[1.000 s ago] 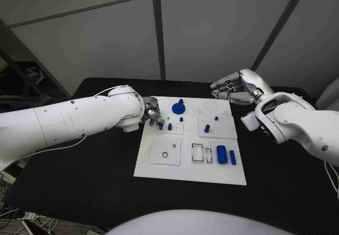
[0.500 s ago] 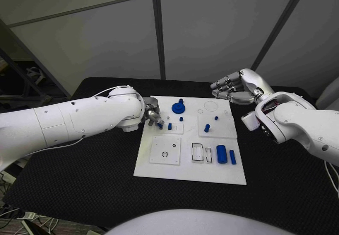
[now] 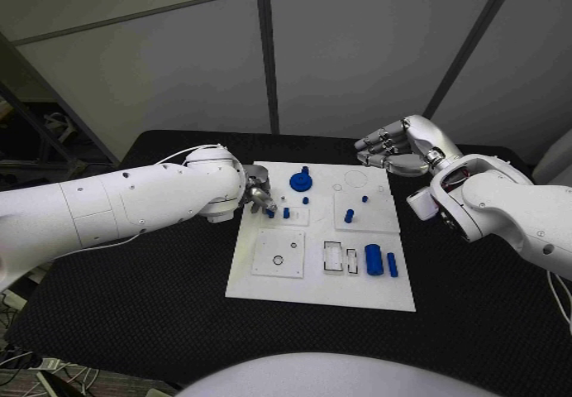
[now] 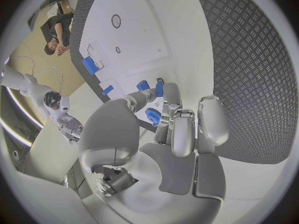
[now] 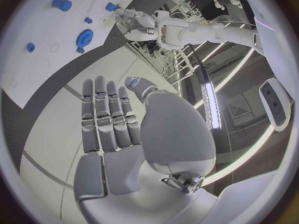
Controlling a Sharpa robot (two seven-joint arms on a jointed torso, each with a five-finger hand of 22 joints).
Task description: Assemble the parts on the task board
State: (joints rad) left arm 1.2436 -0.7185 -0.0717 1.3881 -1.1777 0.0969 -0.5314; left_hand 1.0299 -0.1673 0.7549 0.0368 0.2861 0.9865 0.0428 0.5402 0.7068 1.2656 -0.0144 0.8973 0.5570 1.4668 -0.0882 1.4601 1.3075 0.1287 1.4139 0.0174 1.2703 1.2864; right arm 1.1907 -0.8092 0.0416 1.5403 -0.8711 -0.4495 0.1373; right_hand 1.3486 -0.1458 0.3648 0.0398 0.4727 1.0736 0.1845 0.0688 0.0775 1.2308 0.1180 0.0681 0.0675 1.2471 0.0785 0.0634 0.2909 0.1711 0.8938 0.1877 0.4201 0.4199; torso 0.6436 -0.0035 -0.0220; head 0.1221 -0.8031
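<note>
a small blue peg [image 3: 272, 212] was pinched upright by the left hand [image 3: 258, 197] at the task board [image 3: 321, 289]'s left edge, while the right hand [image 3: 391, 149] was held empty, fingers together, beyond the far right corner.

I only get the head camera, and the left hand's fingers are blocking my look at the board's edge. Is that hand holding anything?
Observer: Yes. The left wrist view shows the left hand pinching a small blue part between its thumb and a finger.
Operator: Is it close to any other pieces?
Observer: One other blue peg stands on the task board right at its fingertips.
Operator: What about the other hand's palm?
Observer: In the right wrist view, the right hand has its fingers stretched out side by side, and its palm holds nothing.
</note>
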